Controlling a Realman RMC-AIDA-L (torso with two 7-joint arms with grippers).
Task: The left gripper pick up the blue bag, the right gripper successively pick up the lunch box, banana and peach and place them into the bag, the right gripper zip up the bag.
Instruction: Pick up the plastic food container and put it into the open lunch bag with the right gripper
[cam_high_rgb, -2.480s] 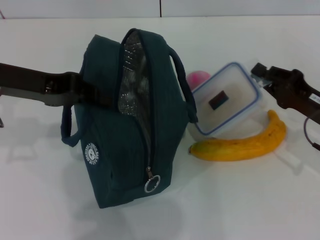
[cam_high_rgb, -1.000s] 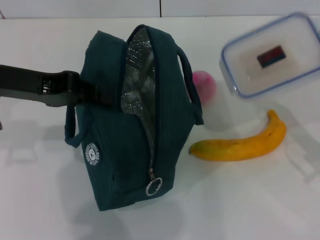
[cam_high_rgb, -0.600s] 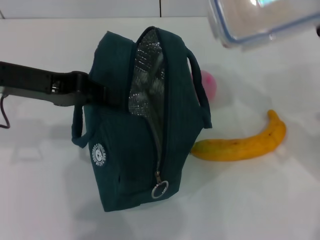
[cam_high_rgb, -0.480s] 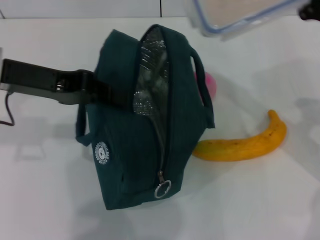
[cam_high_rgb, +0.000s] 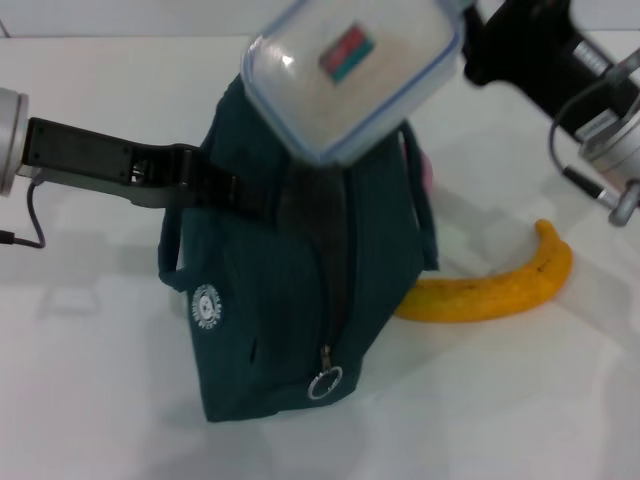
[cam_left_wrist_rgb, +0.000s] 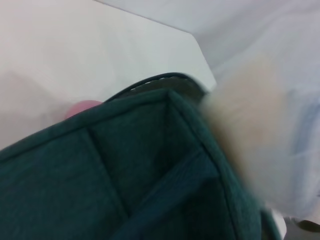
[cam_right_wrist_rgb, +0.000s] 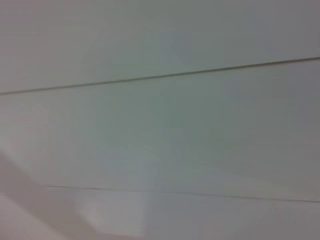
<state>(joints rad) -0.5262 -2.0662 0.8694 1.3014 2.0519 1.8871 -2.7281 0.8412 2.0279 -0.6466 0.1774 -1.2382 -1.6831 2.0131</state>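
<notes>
1. blue bag (cam_high_rgb: 290, 300) stands upright on the white table (cam_high_rgb: 100, 400), held from its left side by the left gripper (cam_high_rgb: 225, 190), which is clamped on the bag's side fabric near the top. The bag's long axis runs from the near end with the ring zipper pull (cam_high_rgb: 325, 382) away toward the far end. The opening faces up and the zip is undone. The pick-up-bag step looks done.
2. lunch box (cam_high_rgb: 350, 70) is in the air directly above the bag opening, lid side toward the camera, held at its right end by the right gripper (cam_high_rgb: 470, 45), which is closed on the box edge. Its long axis is tilted, low at the left and high at the right, roughly crosswise to the bag's zip line. It is not in the bag yet; my read is it is mid-placement.
3. banana (cam_high_rgb: 490, 285) lies flat on the table just right of the bag, untouched. Its long axis runs left-right and the tip curves up and away at the right end.
4. peach (cam_left_wrist_rgb: 82, 107) is only a pink sliver behind the bag, on the table.
5. Left to do: lower the box in, then the banana, the peach, and the zip.
</notes>
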